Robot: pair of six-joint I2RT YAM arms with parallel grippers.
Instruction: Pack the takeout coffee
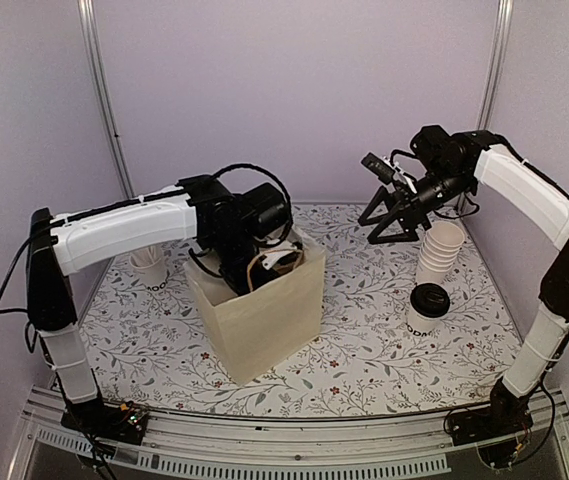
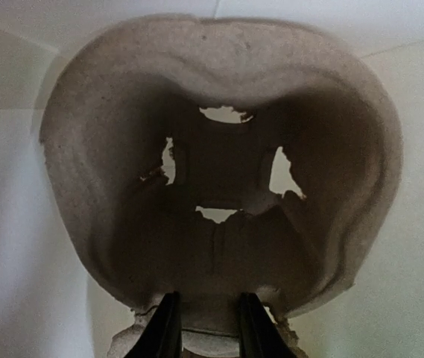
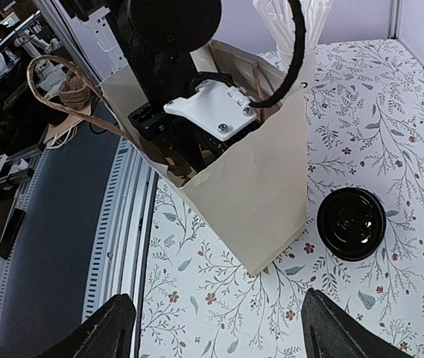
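two arms reach over a floral surface point(image 1: 364, 340). the left arm point(image 1: 124, 235) goes down into an open paper bag point(image 1: 274, 310), the left jaws clamped on the near rim of a moulded pulp cup carrier point(image 2: 122, 186) inside. the right arm point(image 1: 524, 190) hangs raised at 2 o'clock of the bag, the right jaws wide apart, empty. the takeout coffee point(image 1: 429, 305) stands upright on the surface at 3 o'clock of the bag, apart from it, with a stack of lidless cups point(image 1: 441, 250) just beside it at 12 o'clock. a cup of stir sticks point(image 1: 150, 268) stands at 9 o'clock of the bag.
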